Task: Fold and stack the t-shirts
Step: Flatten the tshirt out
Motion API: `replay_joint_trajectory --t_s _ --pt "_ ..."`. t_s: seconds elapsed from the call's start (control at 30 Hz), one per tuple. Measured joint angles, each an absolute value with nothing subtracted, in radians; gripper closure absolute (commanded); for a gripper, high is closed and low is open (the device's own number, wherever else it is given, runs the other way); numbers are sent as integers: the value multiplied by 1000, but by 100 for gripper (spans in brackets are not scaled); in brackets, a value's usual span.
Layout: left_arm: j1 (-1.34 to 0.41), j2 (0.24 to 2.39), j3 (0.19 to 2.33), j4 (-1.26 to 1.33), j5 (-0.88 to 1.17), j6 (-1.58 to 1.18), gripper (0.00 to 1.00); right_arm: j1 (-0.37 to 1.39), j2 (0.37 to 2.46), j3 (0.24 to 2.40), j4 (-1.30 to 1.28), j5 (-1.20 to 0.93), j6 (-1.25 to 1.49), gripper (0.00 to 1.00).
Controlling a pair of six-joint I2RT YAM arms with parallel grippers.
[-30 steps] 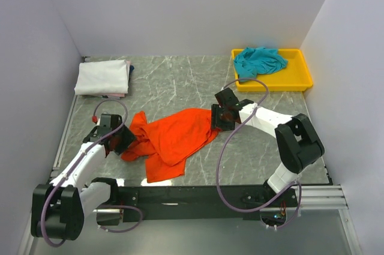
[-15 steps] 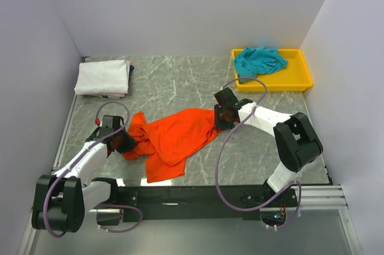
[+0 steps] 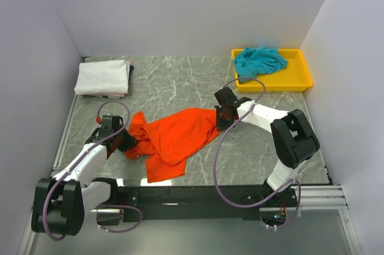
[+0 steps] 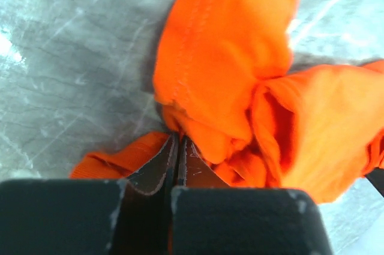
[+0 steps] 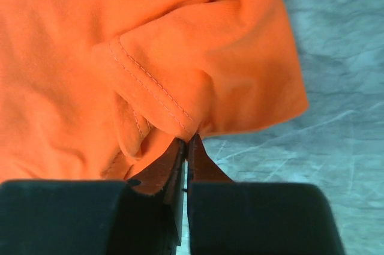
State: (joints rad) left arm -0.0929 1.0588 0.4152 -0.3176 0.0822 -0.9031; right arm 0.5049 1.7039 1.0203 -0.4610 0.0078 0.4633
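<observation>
The orange-red t-shirt [image 3: 174,138] lies crumpled in the middle of the table. My left gripper [image 3: 124,143] is at its bunched left end, jaws shut on a fold of the orange cloth [image 4: 228,87]. My right gripper [image 3: 221,118] is at the shirt's right end, jaws shut on a stitched hem [image 5: 180,117]. In the wrist views the left gripper [image 4: 178,139] and the right gripper [image 5: 187,140] both show fingertips pressed together with cloth at the tips. A white t-shirt [image 3: 103,77] lies folded at the back left. A teal t-shirt [image 3: 259,60] lies crumpled in the tray.
The yellow plastic tray [image 3: 303,81] stands at the back right against the wall. White walls enclose the table on three sides. A pinkish and a dark layer show under the white shirt. Purple cables loop off both arms above the table.
Both grippers have gone from open to shut on the orange-red shirt's ends. The left gripper has shifted slightly toward the shirt; the shirt itself has barely moved.
</observation>
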Motion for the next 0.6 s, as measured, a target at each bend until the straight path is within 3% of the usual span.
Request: replay_joint_trajectory --t_s 0.13,0.6 --pt "-93 1018 481 -343 78 -902 100 476 1659 1035 -492 13 477 100" --pt "-94 909 966 -389 -92 -863 100 410 1189 1253 -661 84 450 100"
